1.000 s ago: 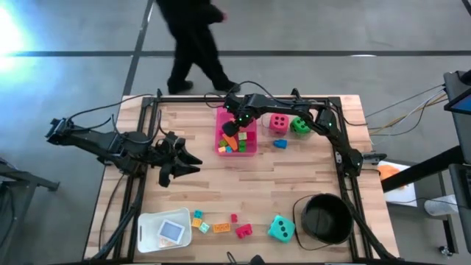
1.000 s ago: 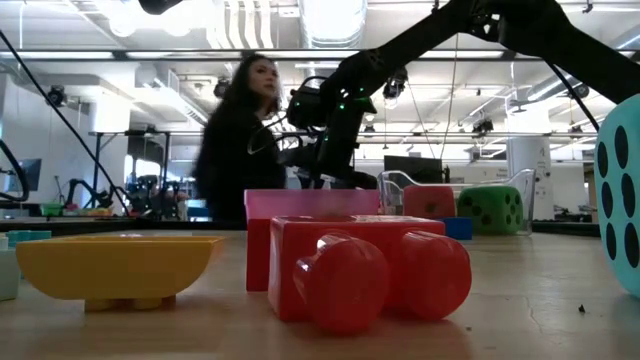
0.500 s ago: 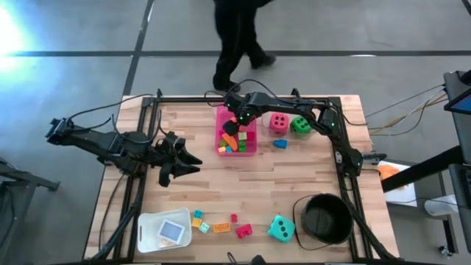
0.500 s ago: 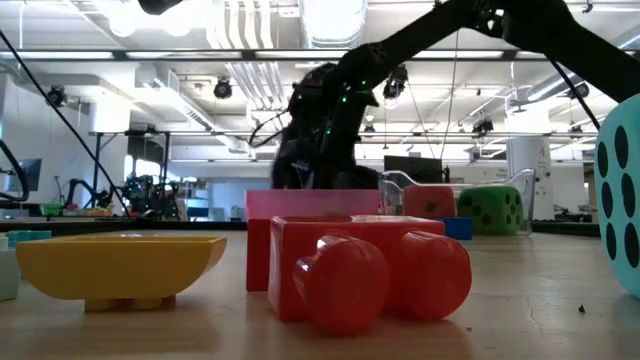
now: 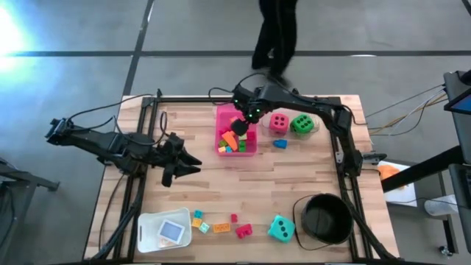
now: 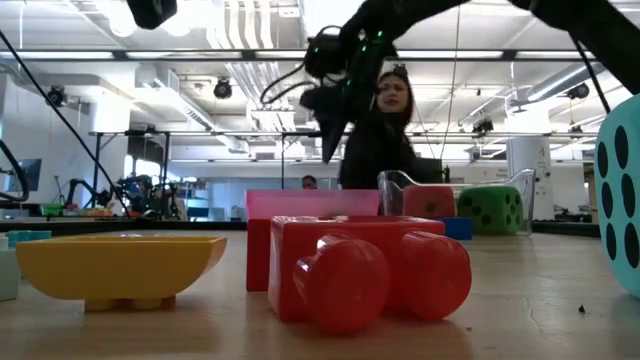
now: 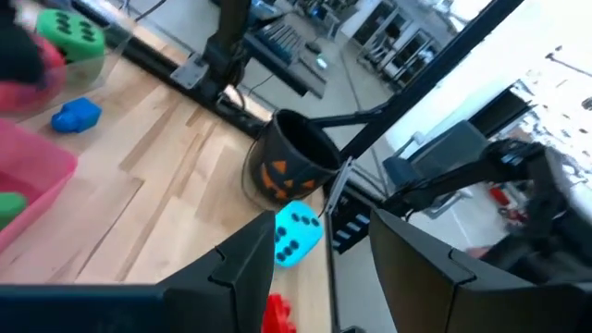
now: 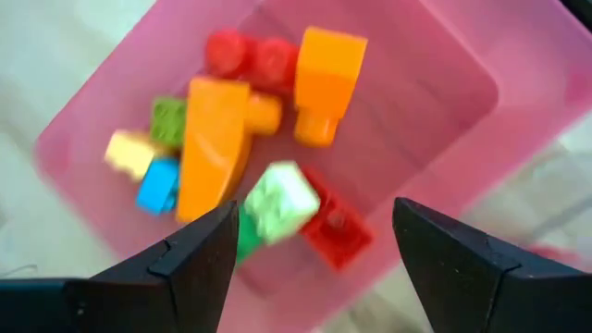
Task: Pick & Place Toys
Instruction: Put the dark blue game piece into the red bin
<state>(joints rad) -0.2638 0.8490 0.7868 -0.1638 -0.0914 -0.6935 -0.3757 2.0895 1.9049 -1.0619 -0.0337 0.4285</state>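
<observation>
My right gripper [image 5: 241,126] hangs above the pink tray [image 5: 252,147], at the table's far side; its jaws stand well apart and hold nothing. In the right wrist view, between my two fingers [image 8: 199,254], the tray [image 8: 444,102] contains a heap of bricks: a long orange brick [image 8: 213,148], a second orange brick [image 8: 326,81], a red pair [image 8: 252,55], a pale green brick [image 8: 282,202], another red brick [image 8: 336,231], a blue brick [image 8: 159,183], a yellow brick [image 8: 128,150] and a dark green one [image 8: 168,120]. None touches my fingers.

Beside the tray lie the red die [image 5: 279,121], the green die [image 5: 301,124] and a loose blue brick [image 5: 280,143].

My left gripper [image 5: 193,163] waits high over the table's left half, away from the toys; its jaws are partly open and empty.

Along the near edge stand a white tray [image 5: 147,228] with a card [image 5: 171,231], a row of small bricks [image 5: 221,227], a red brick [image 5: 243,231], the teal die [image 5: 280,229] and the black bucket [image 5: 324,219].

In the low view, the red brick [image 6: 370,270] and a yellow piece [image 6: 115,268] fill the foreground; a person [image 6: 385,140] stands behind the table.
</observation>
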